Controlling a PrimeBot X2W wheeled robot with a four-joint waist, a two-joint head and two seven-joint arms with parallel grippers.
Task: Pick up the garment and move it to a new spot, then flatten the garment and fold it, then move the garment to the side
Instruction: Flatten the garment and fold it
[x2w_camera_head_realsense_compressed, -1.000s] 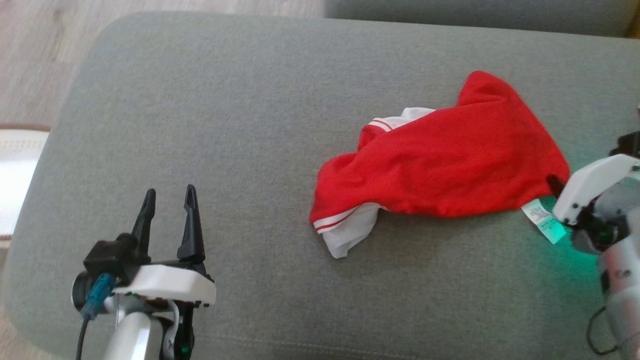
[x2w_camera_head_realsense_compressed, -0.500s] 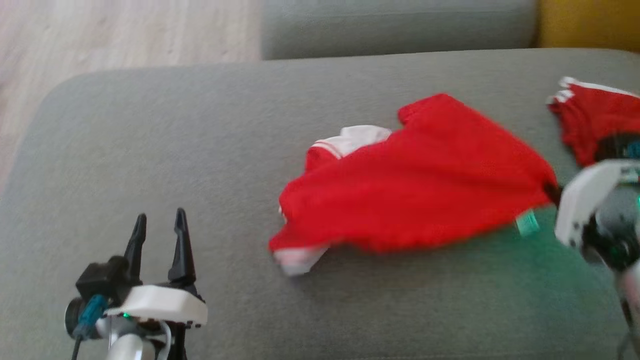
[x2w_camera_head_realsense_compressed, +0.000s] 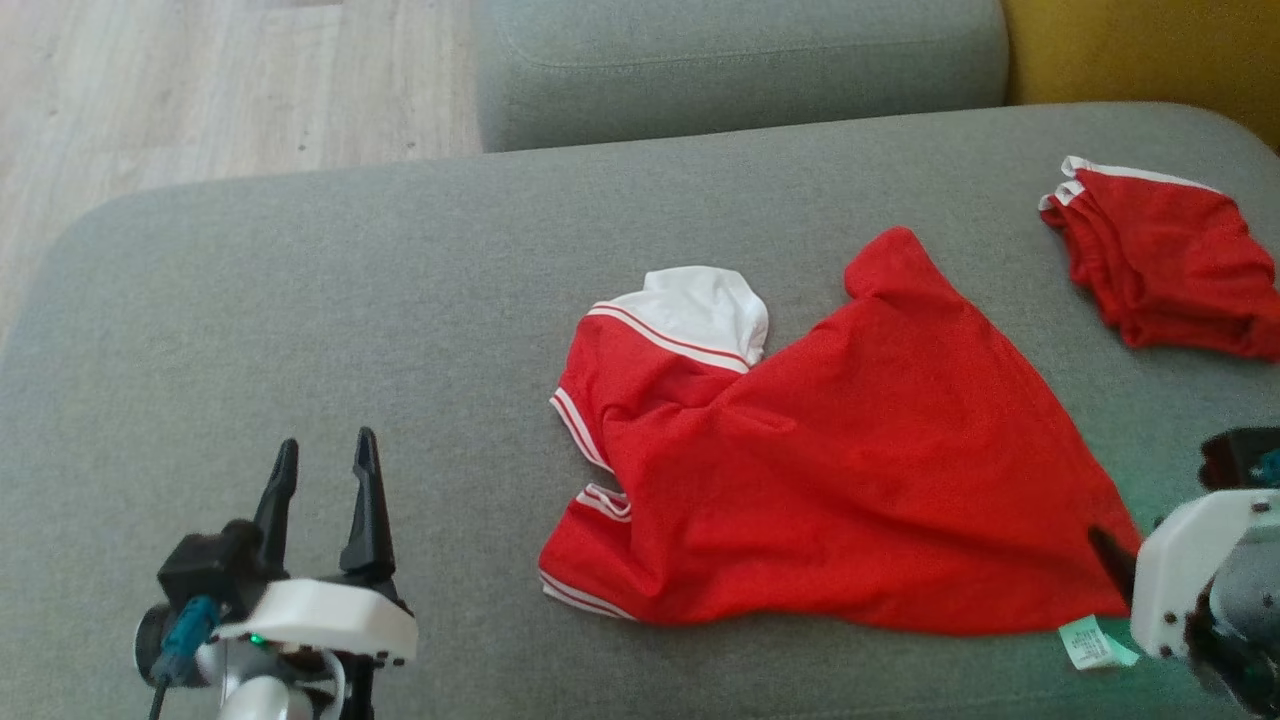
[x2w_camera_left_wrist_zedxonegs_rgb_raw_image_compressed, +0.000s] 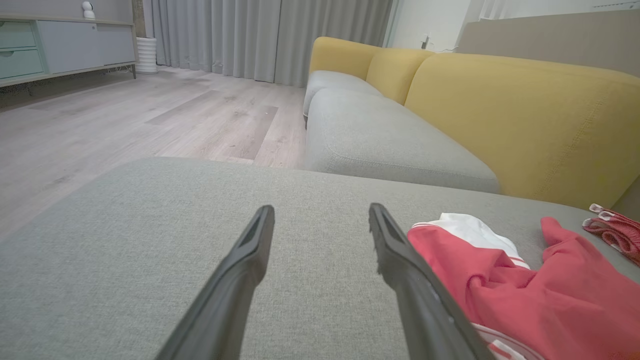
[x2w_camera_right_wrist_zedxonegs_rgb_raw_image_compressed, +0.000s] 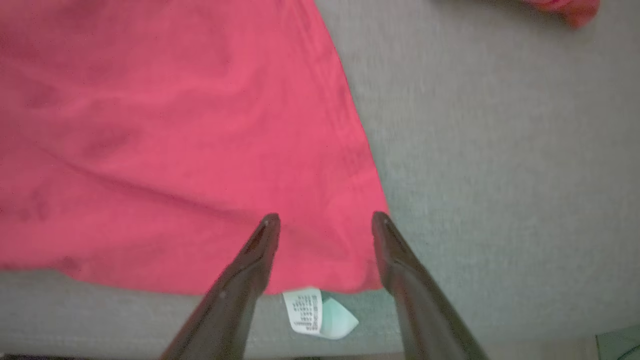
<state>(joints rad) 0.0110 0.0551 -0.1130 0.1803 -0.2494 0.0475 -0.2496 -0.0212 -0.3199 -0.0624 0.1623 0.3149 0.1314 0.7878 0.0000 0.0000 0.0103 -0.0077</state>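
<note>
The garment (x2w_camera_head_realsense_compressed: 850, 480) is a red shirt with white, red-striped sleeve trim. It lies loosely spread on the grey cushion (x2w_camera_head_realsense_compressed: 300, 300), with a white label (x2w_camera_head_realsense_compressed: 1095, 642) sticking out at its near right corner. My right gripper (x2w_camera_head_realsense_compressed: 1112, 556) hovers at that corner. In the right wrist view the right gripper (x2w_camera_right_wrist_zedxonegs_rgb_raw_image_compressed: 325, 217) is open, its fingers straddling the edge of the garment (x2w_camera_right_wrist_zedxonegs_rgb_raw_image_compressed: 175, 125) above the label (x2w_camera_right_wrist_zedxonegs_rgb_raw_image_compressed: 312, 312), holding nothing. At the lower left my left gripper (x2w_camera_head_realsense_compressed: 326, 442) stands open and empty. In the left wrist view the left gripper (x2w_camera_left_wrist_zedxonegs_rgb_raw_image_compressed: 321, 210) has the garment (x2w_camera_left_wrist_zedxonegs_rgb_raw_image_compressed: 525, 295) to its right.
A second red garment (x2w_camera_head_realsense_compressed: 1160, 260) lies bunched at the cushion's far right. Beyond the cushion are a grey sofa seat (x2w_camera_head_realsense_compressed: 740, 60) and a yellow sofa back (x2w_camera_head_realsense_compressed: 1140, 50). Wooden floor (x2w_camera_head_realsense_compressed: 200, 80) lies to the far left. Bare cushion stretches left of the garment.
The head camera has shifted. My right gripper has let go of the garment's corner and opened. The garment now lies wider and flatter. The left gripper stays open.
</note>
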